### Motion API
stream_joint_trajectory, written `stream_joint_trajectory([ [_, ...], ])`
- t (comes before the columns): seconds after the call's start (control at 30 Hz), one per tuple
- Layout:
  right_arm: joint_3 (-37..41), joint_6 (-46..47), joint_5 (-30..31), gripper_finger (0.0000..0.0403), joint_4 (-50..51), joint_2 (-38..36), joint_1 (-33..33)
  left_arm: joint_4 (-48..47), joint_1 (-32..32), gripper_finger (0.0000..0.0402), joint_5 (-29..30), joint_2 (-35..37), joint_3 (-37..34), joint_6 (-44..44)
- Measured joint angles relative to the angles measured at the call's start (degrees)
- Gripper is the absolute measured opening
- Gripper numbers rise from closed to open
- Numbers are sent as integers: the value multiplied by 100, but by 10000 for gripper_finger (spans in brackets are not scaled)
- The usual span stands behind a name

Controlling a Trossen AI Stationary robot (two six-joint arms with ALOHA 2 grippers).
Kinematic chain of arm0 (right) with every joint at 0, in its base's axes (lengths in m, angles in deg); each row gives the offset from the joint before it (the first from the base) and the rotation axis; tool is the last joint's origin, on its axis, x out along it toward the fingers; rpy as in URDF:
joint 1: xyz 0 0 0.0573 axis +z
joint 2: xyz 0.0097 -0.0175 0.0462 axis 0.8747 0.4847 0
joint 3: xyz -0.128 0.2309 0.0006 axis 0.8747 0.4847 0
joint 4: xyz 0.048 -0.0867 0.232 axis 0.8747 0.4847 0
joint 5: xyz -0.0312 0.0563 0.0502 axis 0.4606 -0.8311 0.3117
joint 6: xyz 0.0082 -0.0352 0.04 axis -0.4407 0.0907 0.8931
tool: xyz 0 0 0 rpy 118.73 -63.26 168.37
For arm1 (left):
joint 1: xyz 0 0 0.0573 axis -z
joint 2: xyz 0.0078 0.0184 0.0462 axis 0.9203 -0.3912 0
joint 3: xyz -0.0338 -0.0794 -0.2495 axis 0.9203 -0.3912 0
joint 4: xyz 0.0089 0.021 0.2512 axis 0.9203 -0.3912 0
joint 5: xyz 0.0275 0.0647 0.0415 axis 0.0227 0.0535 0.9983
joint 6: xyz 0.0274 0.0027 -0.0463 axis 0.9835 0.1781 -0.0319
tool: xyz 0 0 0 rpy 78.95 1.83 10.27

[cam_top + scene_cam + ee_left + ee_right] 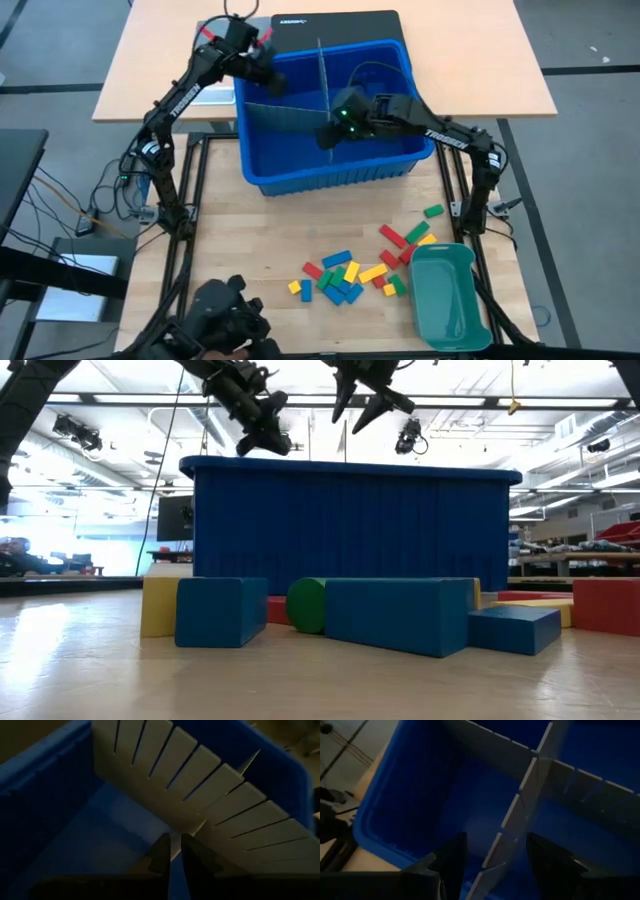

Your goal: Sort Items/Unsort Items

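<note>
The right end effector [495, 857] hangs over the big blue box [330, 175], released, with one grey wall [512, 827] of the divider standing up between its two fingers [452, 855]. It holds nothing. To do this step well, I think it should stay straight above that wall, go down slowly, and only squeeze when both fingers are beside the wall, so the thin sheet does not bend or tip.

The left end effector [172, 857] is at the box's far left corner, just beside the other grey wall [200, 785]. Its fingers [160, 855] are only a little apart and hold nothing. It may help keep the divider steady, but it should not push the wall over.

The blocks [345, 275] are not near either end effector. They lie well apart from both, in a loose pile on the bench [250, 240] in front of the box, some of them just beside the green tray [450, 300]. None is in the box yet, as far as I can see.
</note>
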Motion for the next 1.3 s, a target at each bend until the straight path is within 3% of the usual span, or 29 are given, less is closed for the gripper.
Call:
stream_joint_trajectory([
  [0.23, 2, 222, 149, 206, 84, 86, 9, 29, -207, 53, -1137, 4, 41, -101],
  [0.4, 2, 277, 33, 206, 85, 207, 13, 381, -215, 52, -1563, 31, 41, -101],
  [0.7, 2, 374, 144, 189, 71, 340, 15, 1765, -173, 28, -1737, 368, 41, -283],
  [1.1, 51, 297, 195, 163, -23, 549, -27, 2339, -59, 16, -1907, 468, 39, -544],
  [1.3, 48, 283, 435, 122, -26, 550, -37, 3227, -62, 16, -2149, 569, 19, -896],
])
